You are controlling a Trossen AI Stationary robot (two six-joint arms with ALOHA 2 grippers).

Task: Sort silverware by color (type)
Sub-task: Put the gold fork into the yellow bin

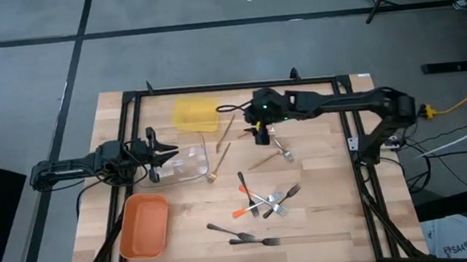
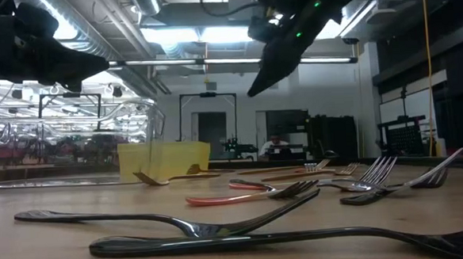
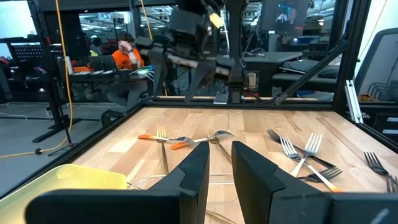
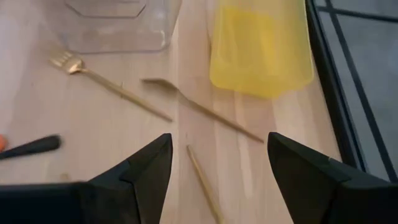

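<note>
The silverware lies loose on the wooden table. Gold forks [image 1: 220, 160] [image 4: 106, 81] lie beside the yellow tray. Silver ones with orange handle tips [image 1: 256, 203] are heaped at the middle. Dark forks [image 1: 253, 242] rest flat near the front edge. My right gripper [image 1: 261, 130] [image 4: 217, 155] hangs open, slanting down above the gold forks, and a thin gold handle [image 4: 202, 180] shows below the gap between its fingers. My left gripper [image 1: 163, 152] [image 3: 221, 155] waits level at the table's left by the clear tray, fingers a narrow gap apart with nothing between them.
A yellow tray [image 1: 195, 115] stands at the far side, a clear tray [image 1: 189, 164] left of centre and an orange tray [image 1: 145, 226] at the near left. A black frame [image 1: 349, 128] rims the table. A person in orange [image 3: 124, 53] sits in the room beyond.
</note>
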